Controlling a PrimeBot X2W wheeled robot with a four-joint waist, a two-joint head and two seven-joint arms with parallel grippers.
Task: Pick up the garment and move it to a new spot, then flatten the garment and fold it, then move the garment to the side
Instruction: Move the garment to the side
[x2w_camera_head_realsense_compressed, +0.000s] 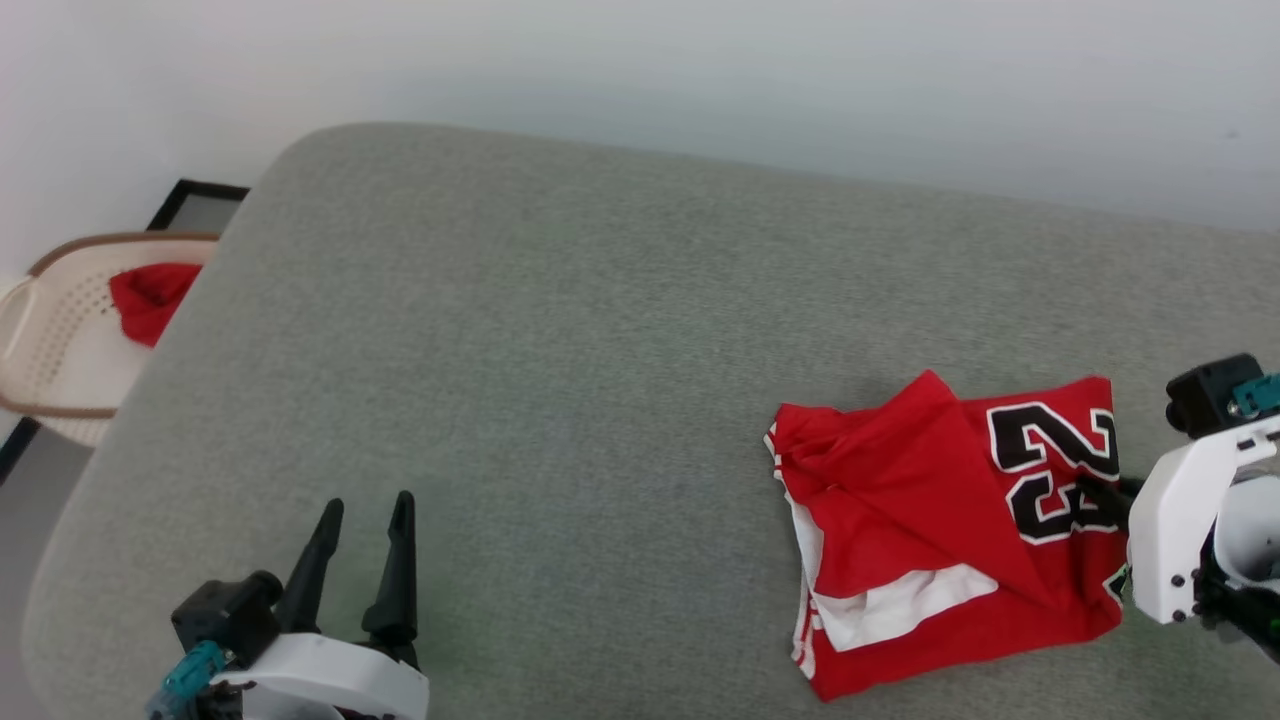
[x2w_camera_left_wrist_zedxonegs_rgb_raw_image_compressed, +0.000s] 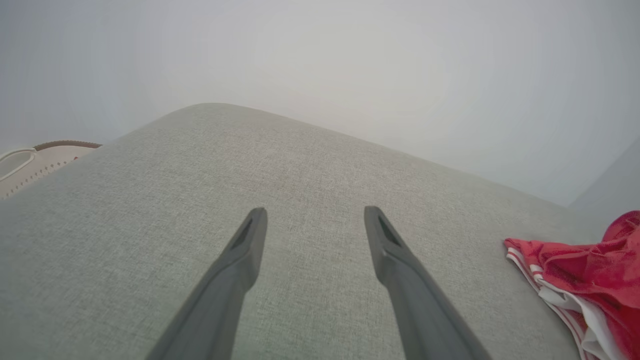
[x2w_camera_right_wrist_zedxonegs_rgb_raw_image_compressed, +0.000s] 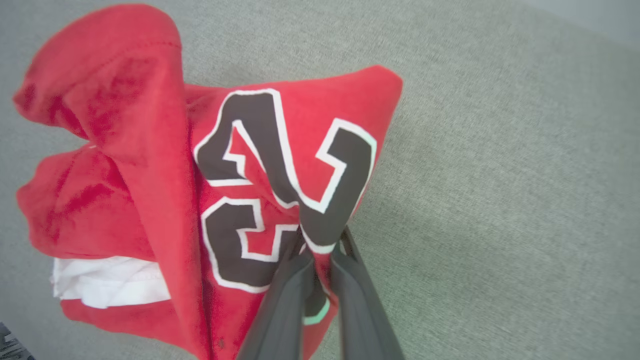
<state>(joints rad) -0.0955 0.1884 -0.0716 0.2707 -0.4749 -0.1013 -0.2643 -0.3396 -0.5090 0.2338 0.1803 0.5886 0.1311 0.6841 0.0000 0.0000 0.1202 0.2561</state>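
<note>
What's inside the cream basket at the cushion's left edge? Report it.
A crumpled red cloth lies inside the basket. The grey cushion covers the basket's right part, so anything there is hidden.

Light is bright, soft and even, with a faint shadow beside the garment (x2w_camera_right_wrist_zedxonegs_rgb_raw_image_compressed: 125, 100). Wrist views bow at the edges; its raised fold blurs.

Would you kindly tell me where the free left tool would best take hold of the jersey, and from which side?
Probably the striped trim edge on the robot's-left side of the jersey, approached low from the robot's left. That edge lies loose and layered on the grey cushion, facing the open left tool, while the right tool pinches the cloth at the 23.
</note>
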